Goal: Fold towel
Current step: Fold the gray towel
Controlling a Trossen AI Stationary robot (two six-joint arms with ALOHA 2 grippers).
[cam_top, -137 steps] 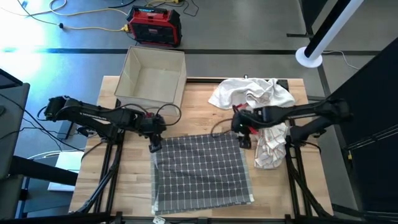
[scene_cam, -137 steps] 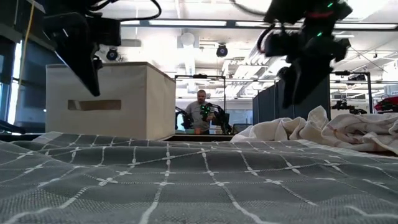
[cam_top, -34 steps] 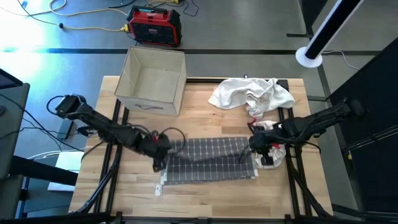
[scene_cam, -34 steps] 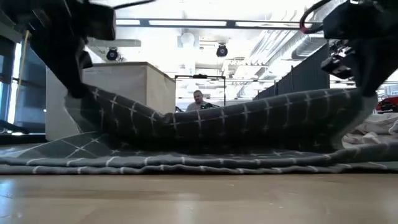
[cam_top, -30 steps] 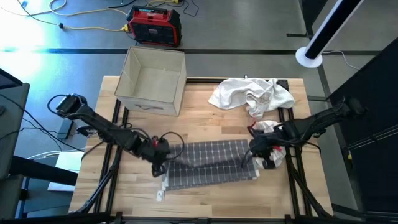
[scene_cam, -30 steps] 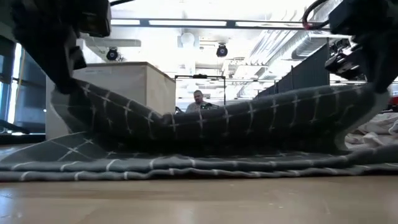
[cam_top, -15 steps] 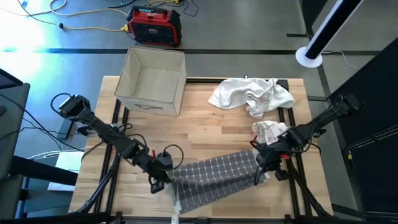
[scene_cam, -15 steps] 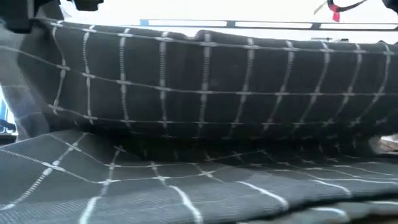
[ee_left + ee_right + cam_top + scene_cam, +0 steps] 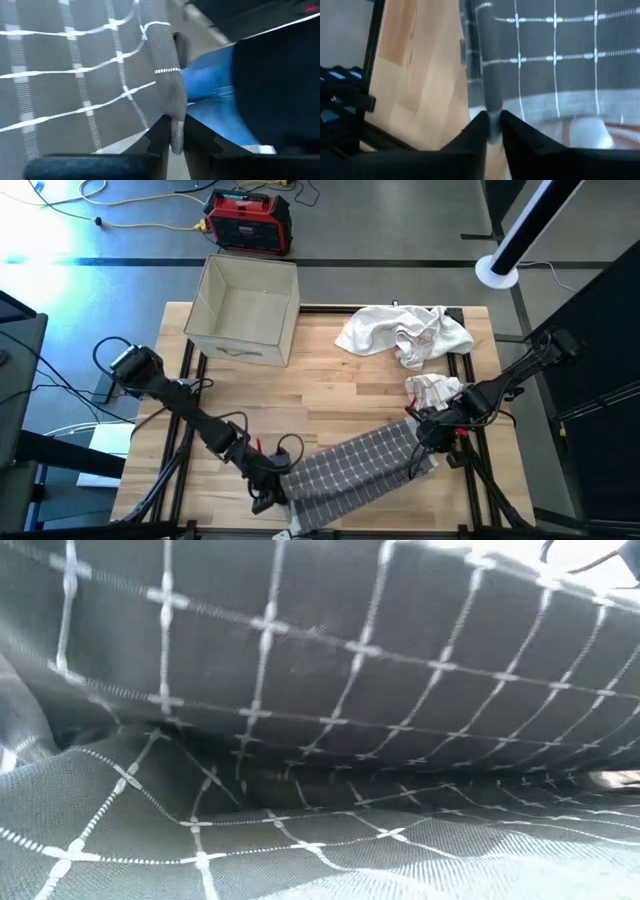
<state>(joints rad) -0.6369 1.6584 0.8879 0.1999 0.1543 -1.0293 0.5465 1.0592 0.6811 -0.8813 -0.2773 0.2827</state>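
The grey towel [image 9: 355, 470] with white check lines lies folded over near the table's near edge, slanting from near left to farther right. In the low view the towel [image 9: 320, 690] fills the picture, its upper layer arching over the lower one. My left gripper [image 9: 272, 496] is at the towel's left end, shut on its edge. At the right end my right gripper [image 9: 425, 445] is likewise shut on cloth. My left gripper [image 9: 175, 142] pinches the towel's hemmed edge [image 9: 172, 107] between its two fingers, at the towel's left end. One layer or several, I cannot tell. The held layer is raised above the layer on the table. My right gripper [image 9: 493, 131] pinches the towel's edge [image 9: 490, 100] between its two fingers, at the right end. The cloth runs away from the fingers over the wooden tabletop.
A beige open box [image 9: 245, 310] stands at the far left. A pile of white cloth [image 9: 405, 332] lies at the far right, and a smaller crumpled white cloth [image 9: 432, 390] lies beside my right arm. Bare wood [image 9: 330, 395] lies mid-table.
Both grippers have gone toward the table's near edge, carrying the towel's held edge over the rest of it, so that the towel is folded over. The left went farther, and the towel now lies slanted. It has come close up to the low camera.
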